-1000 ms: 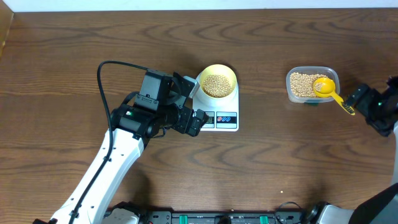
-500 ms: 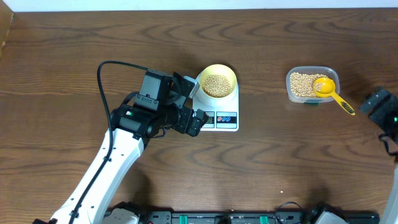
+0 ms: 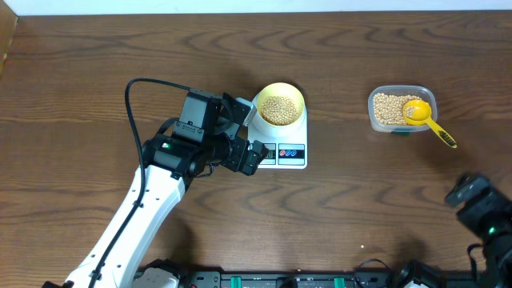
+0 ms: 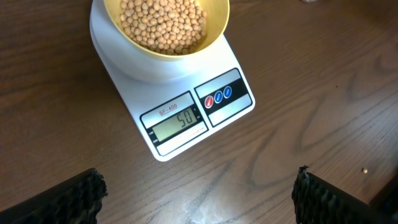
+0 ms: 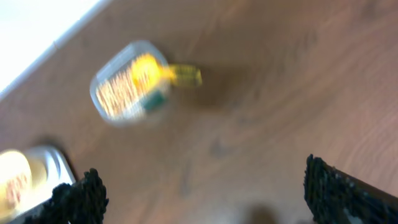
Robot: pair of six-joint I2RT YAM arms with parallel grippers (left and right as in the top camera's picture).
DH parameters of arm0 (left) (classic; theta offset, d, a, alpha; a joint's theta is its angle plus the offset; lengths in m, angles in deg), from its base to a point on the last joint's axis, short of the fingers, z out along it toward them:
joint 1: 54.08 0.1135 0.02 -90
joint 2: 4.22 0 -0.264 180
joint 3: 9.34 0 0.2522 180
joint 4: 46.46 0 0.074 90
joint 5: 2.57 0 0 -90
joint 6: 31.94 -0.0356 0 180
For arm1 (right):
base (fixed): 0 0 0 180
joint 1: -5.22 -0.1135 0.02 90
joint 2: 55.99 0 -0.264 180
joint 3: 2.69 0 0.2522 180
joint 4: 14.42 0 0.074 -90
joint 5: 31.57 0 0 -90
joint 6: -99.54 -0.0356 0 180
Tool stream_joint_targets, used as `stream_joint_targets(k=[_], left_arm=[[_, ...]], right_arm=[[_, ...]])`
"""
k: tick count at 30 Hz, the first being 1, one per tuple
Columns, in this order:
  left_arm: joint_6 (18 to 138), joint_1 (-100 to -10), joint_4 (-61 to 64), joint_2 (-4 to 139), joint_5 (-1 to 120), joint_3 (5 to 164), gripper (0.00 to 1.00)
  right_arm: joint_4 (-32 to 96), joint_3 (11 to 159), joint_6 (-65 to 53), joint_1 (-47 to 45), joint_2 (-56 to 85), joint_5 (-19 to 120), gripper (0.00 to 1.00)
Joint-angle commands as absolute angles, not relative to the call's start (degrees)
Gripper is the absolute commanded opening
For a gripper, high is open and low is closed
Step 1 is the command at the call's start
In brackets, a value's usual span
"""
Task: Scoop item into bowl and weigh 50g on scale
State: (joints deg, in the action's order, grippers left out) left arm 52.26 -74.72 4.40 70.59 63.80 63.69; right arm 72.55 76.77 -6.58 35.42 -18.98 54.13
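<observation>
Right pincer (image 3: 464, 192) has pulled back toward near table edge. A second ago it sat by spoon (image 3: 422, 117) handle, now well apart, jaws wide, empty. Spoon left lying across tub (image 3: 388, 110). Left pincer (image 4: 198, 180) unmoved, jaws wide, holding nothing, hovering at left edge of scale (image 4: 134, 93). Bowl (image 4: 217, 22) of beans (image 4: 163, 22) sits on scale platform. Display (image 4: 179, 119) reads 50 — target looks met, scooping likely finished.
</observation>
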Motion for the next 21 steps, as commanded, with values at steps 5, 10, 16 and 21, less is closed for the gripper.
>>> stream_joint_targets(k=[5, 10, 16, 21], left_arm=[[52.6, -74.8, 4.5, 70.7, 64.2, 63.7, 0.98], [52.6, -74.8, 4.5, 70.7, 64.2, 63.7, 0.98], [52.6, -74.8, 4.5, 70.7, 64.2, 63.7, 0.98], [52.6, -74.8, 4.5, 70.7, 64.2, 63.7, 0.98]], right_arm=[[83.7, 77.0, -6.7, 35.7, -19.4, 54.2, 0.99], [84.0, 77.0, -6.7, 35.7, -19.4, 54.2, 0.99], [84.0, 77.0, -6.7, 35.7, -19.4, 54.2, 0.99], [84.0, 77.0, -6.7, 35.7, -19.4, 54.2, 0.99]])
